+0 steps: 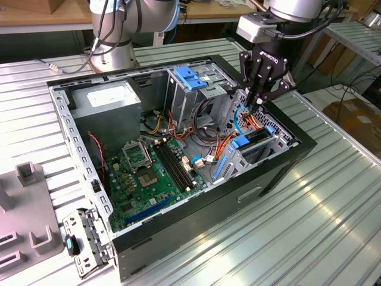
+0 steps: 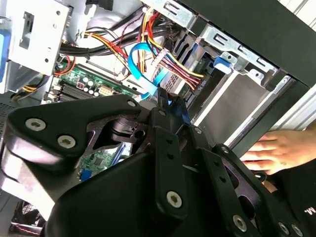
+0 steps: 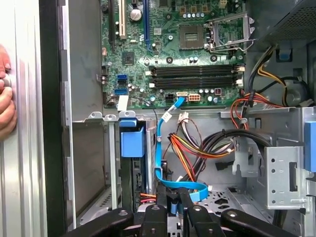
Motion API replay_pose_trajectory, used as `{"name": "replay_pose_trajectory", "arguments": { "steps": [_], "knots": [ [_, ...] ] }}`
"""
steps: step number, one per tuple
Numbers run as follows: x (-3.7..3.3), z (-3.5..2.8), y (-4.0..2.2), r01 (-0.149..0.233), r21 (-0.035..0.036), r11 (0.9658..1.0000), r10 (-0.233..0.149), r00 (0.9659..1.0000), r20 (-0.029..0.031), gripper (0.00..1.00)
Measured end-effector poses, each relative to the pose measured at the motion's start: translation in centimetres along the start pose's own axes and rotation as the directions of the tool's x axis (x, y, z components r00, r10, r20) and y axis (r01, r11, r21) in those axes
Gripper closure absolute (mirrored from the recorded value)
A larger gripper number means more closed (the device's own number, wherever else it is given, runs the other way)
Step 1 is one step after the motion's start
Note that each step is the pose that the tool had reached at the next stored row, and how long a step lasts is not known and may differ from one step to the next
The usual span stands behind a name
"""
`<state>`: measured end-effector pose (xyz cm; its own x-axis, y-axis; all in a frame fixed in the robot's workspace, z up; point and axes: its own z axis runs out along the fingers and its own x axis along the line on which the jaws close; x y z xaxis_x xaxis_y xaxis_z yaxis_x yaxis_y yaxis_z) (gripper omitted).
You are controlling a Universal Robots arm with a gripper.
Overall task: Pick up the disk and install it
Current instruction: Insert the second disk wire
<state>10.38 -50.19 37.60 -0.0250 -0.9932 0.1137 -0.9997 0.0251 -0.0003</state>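
The white lettering on the gripper body reads "ROBOTIQ"; the power supply label stays unreadable.

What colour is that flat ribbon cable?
Light blue, clearest in the first wrist view.

From my station the exterior view is evenly bright, lit from above, with white glare streaks on the ribbed metal table. The inside of the computer case sits in softer shadow. In the second wrist view the black gripper is close, dark and slightly soft, while a hand is overexposed.
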Motion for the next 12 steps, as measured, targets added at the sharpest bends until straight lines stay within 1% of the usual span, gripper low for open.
{"name": "replay_pose_trajectory", "arguments": {
  "steps": [1,2,4,6,7,10,12],
  "knots": [
    [-0.03,0.16,0.00,0.000,0.0001,1.0000,0.000,1.0000,-0.0067,0.78],
    [-0.05,0.35,0.00,0.000,0.0004,1.0000,0.000,0.9999,-0.0139,0.89],
    [-0.08,0.51,0.00,0.000,0.0006,1.0000,0.000,0.9998,-0.0221,0.89],
    [-0.10,0.63,0.00,0.000,0.0009,1.0000,0.000,0.9994,-0.0354,0.89],
    [-0.12,0.68,0.00,0.000,0.0011,1.0000,0.000,0.9990,-0.0444,0.89],
    [-0.16,0.81,0.00,0.000,0.0016,1.0000,0.000,0.9981,-0.0622,0.89],
    [-0.19,0.90,0.00,0.000,0.0018,1.0000,0.000,0.9973,-0.0731,0.76]
  ]
}}
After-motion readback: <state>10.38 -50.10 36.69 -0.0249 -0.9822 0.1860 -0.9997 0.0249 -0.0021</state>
